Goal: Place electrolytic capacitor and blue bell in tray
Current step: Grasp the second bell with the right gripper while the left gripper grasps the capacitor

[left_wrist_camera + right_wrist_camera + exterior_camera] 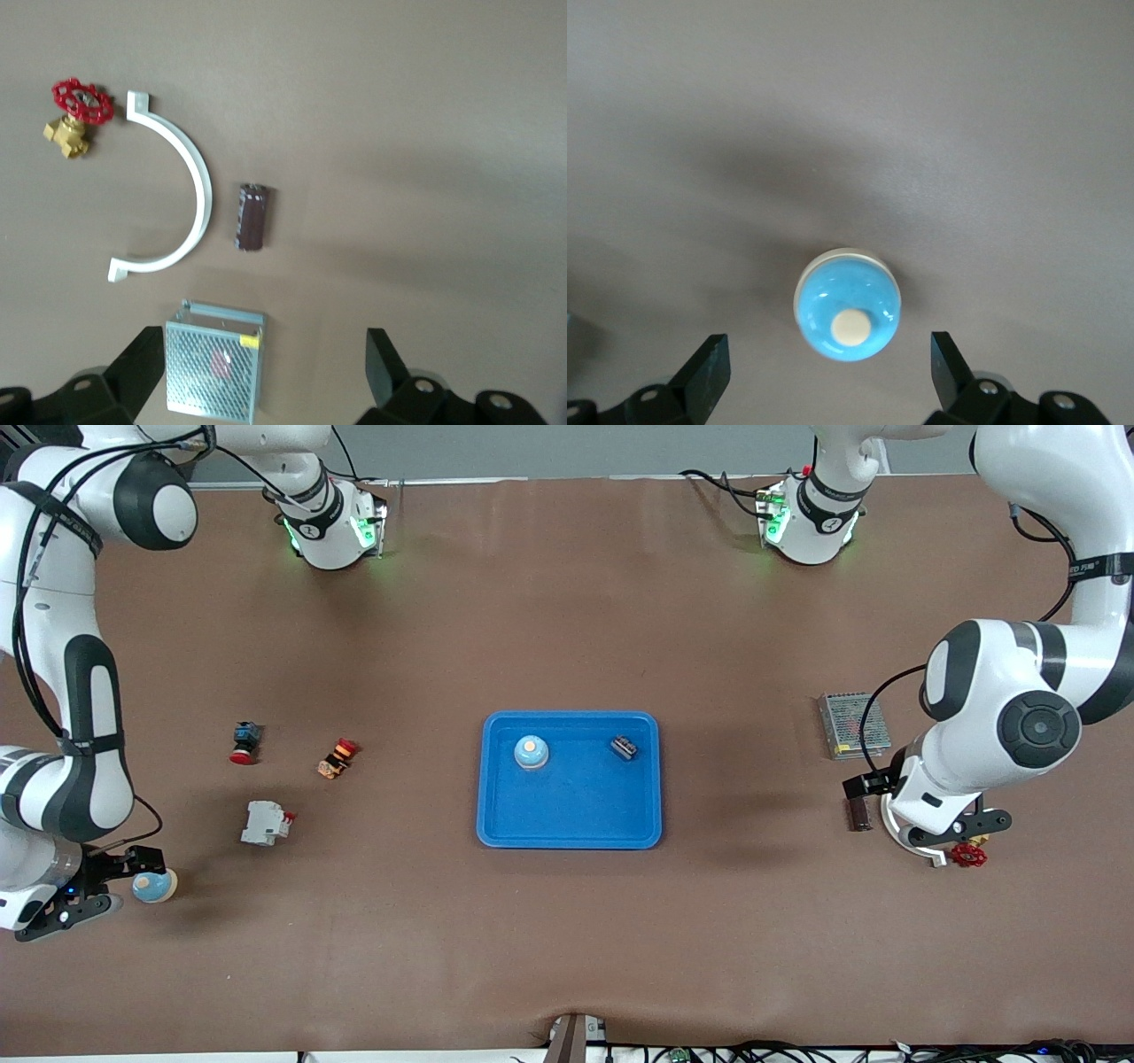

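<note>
Tray (569,815): shallow, glossy, round-cornered plastic

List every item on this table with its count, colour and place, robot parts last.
shallow bright-blue plastic tray: 1, blue, mid-table.
round blue bell with a pale button: 2, blue; one in the tray, one on the table under the right gripper.
small dark block: 1, black-grey, in the tray.
dark brown cylindrical capacitor: 1, lying on the table under the left gripper.
white curved plastic bracket: 1, beside the capacitor.
red-handled brass valve: 1, beside the bracket.
grey metal mesh box: 1, at the left arm's end.
red push-buttons: 2, one black-bodied, one orange-bodied, at the right arm's end.
white breaker-like block: 1, nearer the camera than the buttons.
left gripper: open.
right gripper: open.
</note>
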Tool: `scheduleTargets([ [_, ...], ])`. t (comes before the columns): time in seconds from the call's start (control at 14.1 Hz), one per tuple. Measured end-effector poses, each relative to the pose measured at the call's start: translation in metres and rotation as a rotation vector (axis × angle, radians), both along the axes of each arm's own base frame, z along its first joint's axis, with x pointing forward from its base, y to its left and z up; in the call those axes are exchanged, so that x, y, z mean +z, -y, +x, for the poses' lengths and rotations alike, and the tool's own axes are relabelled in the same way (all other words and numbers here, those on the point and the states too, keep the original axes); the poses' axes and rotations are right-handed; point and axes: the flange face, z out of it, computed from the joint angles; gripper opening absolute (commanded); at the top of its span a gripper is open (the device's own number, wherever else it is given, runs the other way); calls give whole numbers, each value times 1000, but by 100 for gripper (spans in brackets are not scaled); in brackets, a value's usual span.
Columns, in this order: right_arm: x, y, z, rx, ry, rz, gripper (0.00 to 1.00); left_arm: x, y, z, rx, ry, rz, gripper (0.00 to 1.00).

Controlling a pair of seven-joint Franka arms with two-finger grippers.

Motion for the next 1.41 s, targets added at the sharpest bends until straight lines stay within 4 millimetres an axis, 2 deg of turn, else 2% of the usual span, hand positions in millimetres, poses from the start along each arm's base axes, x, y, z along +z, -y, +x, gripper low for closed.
scheduleTargets([
  [0.21, -19, 5, -1, 9, 2, -1, 100, -37, -8, -6, -42, 37, -10, 100],
  [0.35, -27, 6, -1, 14, 2, -1, 100, -56, -21, -8, -40, 59, -19, 100],
  [0.71, -33, 6, 0, 22, 19, -5, 100, -89, -44, -6, -59, 79, -32, 100],
  [1.13, -48, 9, -1, 26, 29, -8, 100, -138, -45, -5, -62, 84, -45, 100],
  [1.41, -54, 12, -1, 24, 33, -9, 100, -161, -47, -7, -60, 96, -52, 100],
])
